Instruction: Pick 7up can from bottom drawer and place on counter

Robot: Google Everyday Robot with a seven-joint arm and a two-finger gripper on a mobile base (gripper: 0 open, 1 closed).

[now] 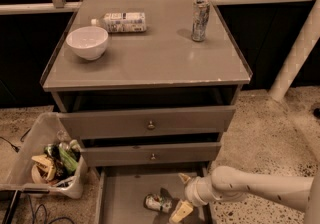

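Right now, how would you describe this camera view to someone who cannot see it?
The robot's open gripper reaches into the pulled-out bottom drawer, just beside the 7up can lying on its side. On the counter above sit a white bowl, a lying bottle and a tall can.

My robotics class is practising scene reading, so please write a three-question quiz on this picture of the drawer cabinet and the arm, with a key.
1. Where is the gripper?
A. above the white bowl
B. low over the open bottom drawer, just right of the 7up can
C. inside the bin on the floor
2. Fill in: the plastic bottle on the counter lies on its ____.
3. True or false: the 7up can stands upright on the counter.
Key:
1. B. The gripper is open and not around the can.
2. side
3. False. It lies on its side in the bottom drawer.
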